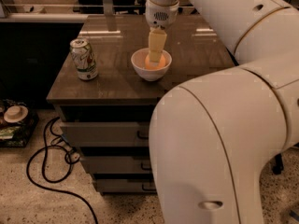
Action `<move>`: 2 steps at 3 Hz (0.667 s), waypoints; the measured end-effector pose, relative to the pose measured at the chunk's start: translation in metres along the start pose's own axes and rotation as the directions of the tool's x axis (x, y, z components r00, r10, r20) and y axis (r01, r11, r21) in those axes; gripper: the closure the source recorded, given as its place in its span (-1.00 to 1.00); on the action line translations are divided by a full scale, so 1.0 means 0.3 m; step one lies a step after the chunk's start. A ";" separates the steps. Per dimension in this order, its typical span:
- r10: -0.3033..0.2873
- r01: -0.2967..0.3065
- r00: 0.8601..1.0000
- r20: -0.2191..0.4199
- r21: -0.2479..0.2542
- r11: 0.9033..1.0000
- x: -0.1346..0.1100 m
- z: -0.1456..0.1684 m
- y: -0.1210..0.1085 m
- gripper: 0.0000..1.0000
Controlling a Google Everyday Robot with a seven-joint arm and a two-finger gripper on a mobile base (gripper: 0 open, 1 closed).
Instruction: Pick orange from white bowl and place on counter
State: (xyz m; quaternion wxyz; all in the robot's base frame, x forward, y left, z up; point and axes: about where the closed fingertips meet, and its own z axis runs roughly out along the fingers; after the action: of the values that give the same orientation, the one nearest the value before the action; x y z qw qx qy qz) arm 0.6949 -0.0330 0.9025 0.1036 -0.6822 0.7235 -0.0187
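The white bowl (150, 69) stands near the middle of the grey-brown counter (117, 83). The orange (162, 63) lies inside the bowl, mostly hidden behind my gripper. My gripper (155, 59) hangs straight down from the arm and reaches into the bowl's mouth, right at the orange. Its pale fingers (156, 45) cover the middle of the fruit.
A green-and-white drink can (83, 59) stands on the counter's left part, left of the bowl. My large white arm (224, 139) fills the right and front of the view. Drawers (103, 134) with black handles sit below. Black cables (51, 157) lie on the floor at left.
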 end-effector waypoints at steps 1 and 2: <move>0.005 -0.005 1.000 0.002 -0.005 1.000 0.007 0.010 0.008 -0.60; 0.007 -0.007 1.000 0.001 -0.010 1.000 0.012 0.017 0.015 -0.62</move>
State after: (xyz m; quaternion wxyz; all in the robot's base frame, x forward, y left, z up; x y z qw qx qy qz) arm 0.6913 -0.0359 0.8964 0.1007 -0.6803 0.7258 -0.0143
